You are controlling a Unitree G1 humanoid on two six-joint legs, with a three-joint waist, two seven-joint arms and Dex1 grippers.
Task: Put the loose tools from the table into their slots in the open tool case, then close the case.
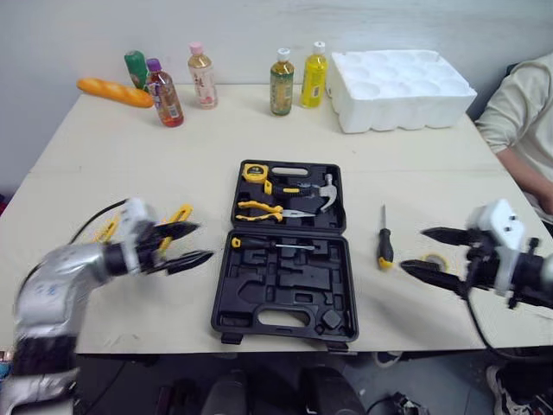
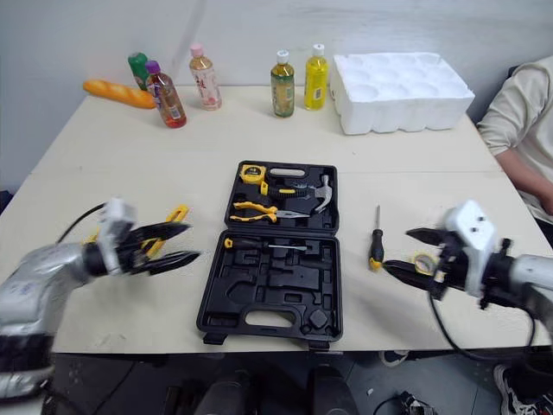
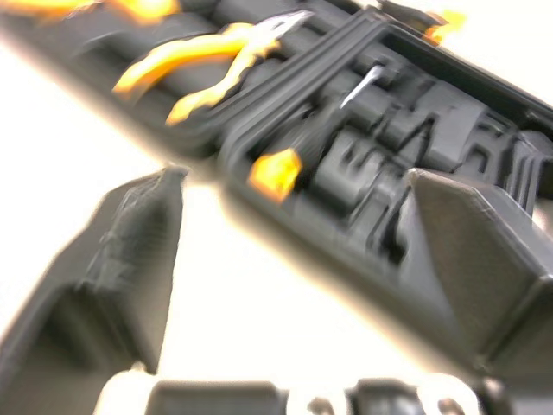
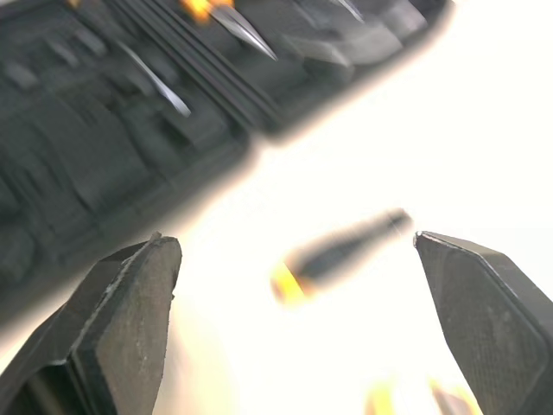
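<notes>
**Both arms low, nothing held**

Your left fingers hover spread, left of the open case. Your right fingers, wide open, point toward the screwdriver, which lies on the bench just right of the case.

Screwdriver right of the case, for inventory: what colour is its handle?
The screwdriver handle: black, yellow end; left eye view.

Matt black plastic tool case, shiny metal hammer, white foam tray.
</notes>
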